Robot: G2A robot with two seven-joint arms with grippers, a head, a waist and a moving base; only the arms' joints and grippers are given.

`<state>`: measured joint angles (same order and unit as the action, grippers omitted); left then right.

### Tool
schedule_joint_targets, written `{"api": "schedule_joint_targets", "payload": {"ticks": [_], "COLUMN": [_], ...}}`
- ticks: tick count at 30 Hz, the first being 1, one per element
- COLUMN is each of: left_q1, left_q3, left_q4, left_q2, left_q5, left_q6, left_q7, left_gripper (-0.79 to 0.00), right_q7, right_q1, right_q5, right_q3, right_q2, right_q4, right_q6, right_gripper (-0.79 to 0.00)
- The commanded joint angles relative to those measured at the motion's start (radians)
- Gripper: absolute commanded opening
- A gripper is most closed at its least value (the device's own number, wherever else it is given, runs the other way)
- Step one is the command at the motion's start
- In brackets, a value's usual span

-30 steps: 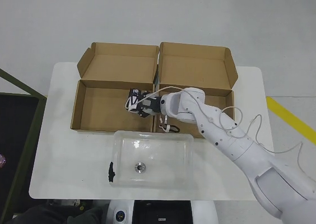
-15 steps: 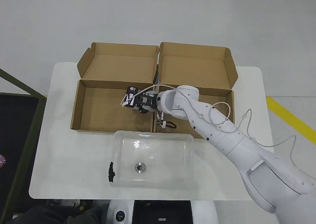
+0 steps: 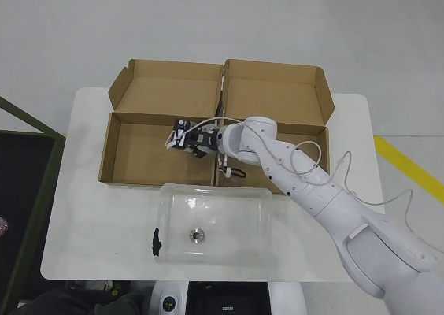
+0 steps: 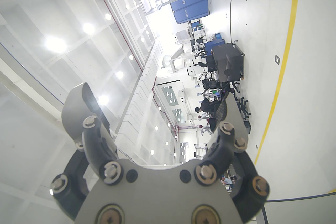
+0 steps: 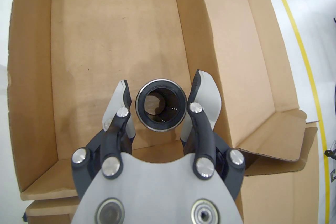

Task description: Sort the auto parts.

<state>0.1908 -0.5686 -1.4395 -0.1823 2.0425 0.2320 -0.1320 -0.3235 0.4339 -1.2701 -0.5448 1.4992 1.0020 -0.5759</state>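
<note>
My right gripper (image 5: 160,88) hangs over the floor of the left cardboard box (image 5: 110,33). A black and metal cylindrical bushing (image 5: 161,109) stands end-on between its fingers, with a narrow gap on each side, so the jaws are open around it. From above, the same gripper (image 3: 181,140) is at the right end of the left box (image 3: 139,153). My left gripper (image 4: 155,96) points up at the hall ceiling, open and holding nothing.
The right cardboard box (image 3: 316,146) is partly hidden by my right arm. A clear plastic bin (image 3: 171,236) in front of the boxes contains a small metal part (image 3: 197,234). A small black piece (image 3: 157,242) lies at the bin's left edge.
My right arm has swung left, carrying the bushing from near the wall between the boxes further over the left box.
</note>
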Motion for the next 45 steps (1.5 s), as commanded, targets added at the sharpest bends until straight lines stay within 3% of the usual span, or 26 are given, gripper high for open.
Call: {"api": "schedule_joint_targets", "payload": {"ticks": [1, 8, 10, 16, 20, 26, 33, 45], "left_q1": [0.000, 0.000, 0.000, 0.000, 0.000, 0.000, 0.000, 0.000], "left_q3": [0.000, 0.000, 0.000, 0.000, 0.000, 0.000, 0.000, 0.000], "left_q4": [0.000, 0.000, 0.000, 0.000, 0.000, 0.000, 0.000, 0.000], "left_q2": [0.000, 0.000, 0.000, 0.000, 0.000, 0.000, 0.000, 0.000], "left_q5": [0.000, 0.000, 0.000, 0.000, 0.000, 0.000, 0.000, 0.000], "left_q6": [0.000, 0.000, 0.000, 0.000, 0.000, 0.000, 0.000, 0.000], "left_q7": [0.000, 0.000, 0.000, 0.000, 0.000, 0.000, 0.000, 0.000], "left_gripper": [0.000, 0.000, 0.000, 0.000, 0.000, 0.000, 0.000, 0.000], "right_q7": [-0.001, 0.003, -0.002, -0.032, -0.069, -0.103, -0.118, -0.129], "right_q1": [0.002, 0.054, 0.083, 0.216, 0.320, 0.442, 0.531, 0.591], "right_q5": [-0.001, 0.017, 0.014, 0.005, -0.011, -0.031, -0.053, -0.086], "right_q3": [-0.012, -0.081, -0.107, -0.201, -0.251, -0.282, -0.263, -0.239], "right_q2": [-0.003, -0.031, -0.044, -0.094, -0.124, -0.153, -0.168, -0.183], "right_q4": [0.021, 0.151, 0.199, 0.400, 0.543, 0.693, 0.758, 0.782], "right_q6": [-0.012, -0.066, -0.078, -0.119, -0.155, -0.198, -0.236, -0.268], "right_gripper": [-0.326, -0.240, -0.120, -0.182, -0.132, -0.142, -0.142, -0.169]}}
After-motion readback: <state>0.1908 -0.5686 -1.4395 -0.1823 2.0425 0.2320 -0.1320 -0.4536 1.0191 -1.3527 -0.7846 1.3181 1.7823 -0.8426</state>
